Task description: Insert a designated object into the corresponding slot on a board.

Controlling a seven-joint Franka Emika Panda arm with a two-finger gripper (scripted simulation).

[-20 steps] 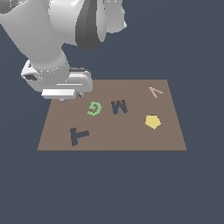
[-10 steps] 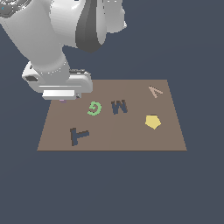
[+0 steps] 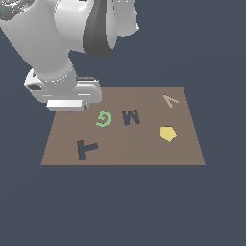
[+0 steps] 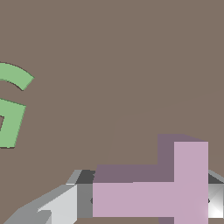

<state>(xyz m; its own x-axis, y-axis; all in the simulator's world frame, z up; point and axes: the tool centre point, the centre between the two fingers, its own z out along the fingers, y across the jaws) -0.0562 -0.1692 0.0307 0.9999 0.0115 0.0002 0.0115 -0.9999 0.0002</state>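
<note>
Looking down past the wrist, the pink T [image 4: 175, 192] sits between the grey fingers [image 4: 59, 205] of the gripper [image 4: 146, 202], which appears closed on its stem, with the crossbar out to one side. In the exterior view only a sliver of pink [image 3: 68, 111] peeps out under the hand, near the far corner of the board [image 3: 144, 153] on that view's left. Whether the block is clear of the wood I cannot tell.

The T-shaped slot [image 3: 86, 149] lies nearer the camera, well apart from the hand, with the green G [image 3: 103, 118] just beside the path. To my eye the step in hand is the carry: lift straight first, pass clear of the G, and turn the wrist so stem and crossbar match the recess before lowering. A slow, level descent should keep the edges from catching on the rim.
</note>
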